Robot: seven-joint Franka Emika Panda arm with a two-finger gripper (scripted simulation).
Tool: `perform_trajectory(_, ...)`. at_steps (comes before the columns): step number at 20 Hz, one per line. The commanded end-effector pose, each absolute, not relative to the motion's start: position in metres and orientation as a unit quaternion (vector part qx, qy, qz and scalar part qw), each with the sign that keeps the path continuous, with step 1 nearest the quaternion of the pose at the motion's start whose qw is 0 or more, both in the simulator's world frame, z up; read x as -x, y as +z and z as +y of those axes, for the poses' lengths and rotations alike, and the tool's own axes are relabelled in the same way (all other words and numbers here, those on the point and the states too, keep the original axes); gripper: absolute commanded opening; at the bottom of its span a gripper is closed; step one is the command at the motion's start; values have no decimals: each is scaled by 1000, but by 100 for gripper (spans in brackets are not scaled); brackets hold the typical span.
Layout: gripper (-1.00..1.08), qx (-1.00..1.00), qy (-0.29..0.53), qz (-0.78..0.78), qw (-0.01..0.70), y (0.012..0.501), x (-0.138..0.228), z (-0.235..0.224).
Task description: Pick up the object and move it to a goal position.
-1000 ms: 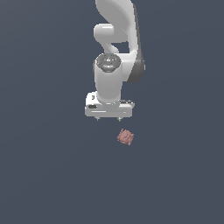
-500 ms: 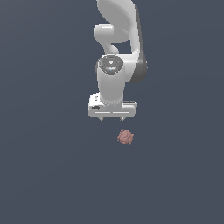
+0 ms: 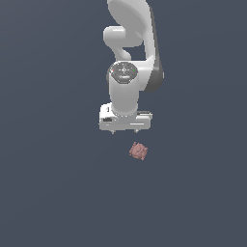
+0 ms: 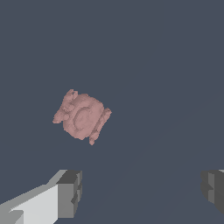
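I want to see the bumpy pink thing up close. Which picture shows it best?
The wrist view: the pink object looks big there, with its lumps and a ring-shaped dent clear. The exterior view shows it only as a tiny blob below the open gripper.

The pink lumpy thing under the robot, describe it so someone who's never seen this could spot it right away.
Start at the white Panda arm and follow it down to its end effector, whose fingers stand apart. Just beyond it, slightly toward the exterior view's right, the object lies alone on the dark grey floor. It is small, pinkish-red and bumpy like a berry, the only coloured thing there.
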State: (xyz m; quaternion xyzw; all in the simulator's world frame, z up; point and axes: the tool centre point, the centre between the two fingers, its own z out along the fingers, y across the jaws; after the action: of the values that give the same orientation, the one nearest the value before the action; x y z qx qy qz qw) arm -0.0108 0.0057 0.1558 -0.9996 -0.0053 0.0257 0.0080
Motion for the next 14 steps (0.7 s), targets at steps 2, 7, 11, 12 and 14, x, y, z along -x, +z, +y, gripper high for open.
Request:
perform_trajectory(2,100,999,25,-24,7,153,10,8)
perform_trajectory(7,100,997,23,-68,6,147,6,13)
perform_trajectory(11,100,993,22,-118,4,141,3,19)
perform_trajectory(12,100,991,21,-133,4,139,2,21)
perform_trajectory(14,100,986,20,-164,3,135,0,25)
